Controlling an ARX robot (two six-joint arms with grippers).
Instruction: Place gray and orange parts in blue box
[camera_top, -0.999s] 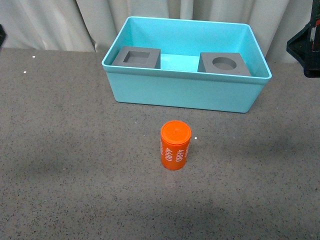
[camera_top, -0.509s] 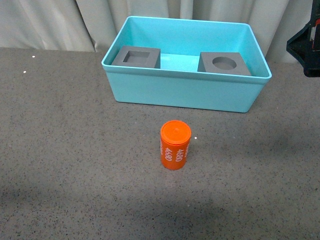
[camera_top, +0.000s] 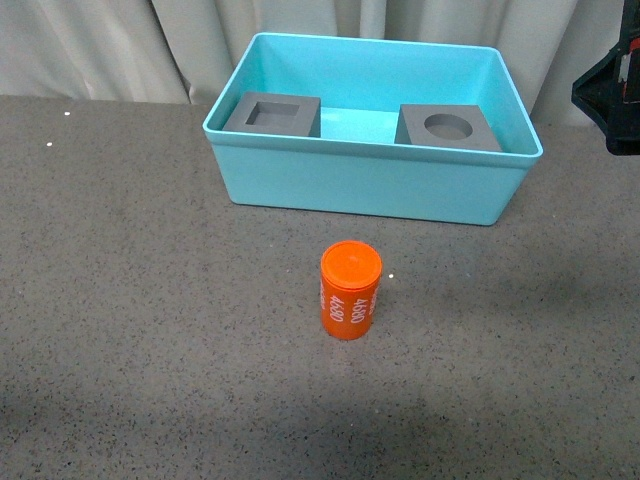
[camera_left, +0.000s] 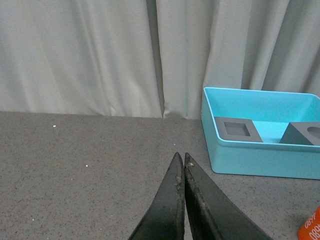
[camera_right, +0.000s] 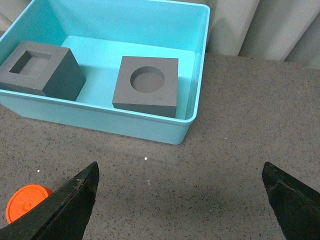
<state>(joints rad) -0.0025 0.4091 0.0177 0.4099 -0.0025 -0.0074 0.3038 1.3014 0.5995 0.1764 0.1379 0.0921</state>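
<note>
In the blue box (camera_top: 370, 190): square-recess cube (camera_top: 273, 114) at left, round-recess cube (camera_top: 447, 129) at right, apart.
On the table (camera_top: 150, 300): orange cylinder (camera_top: 350, 290), upright, in front of the box.
Left pincer (camera_left: 183, 162): tips together, empty.
Right pincer (camera_right: 180, 167): spread wide, empty.

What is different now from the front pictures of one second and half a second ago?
The left pincer's tip, in view at the left edge one second ago, is out of view; the objects have not moved. The orange cylinder stands on the table outside the blue box; the square-recess cube and the round-recess cube sit inside it.
</note>
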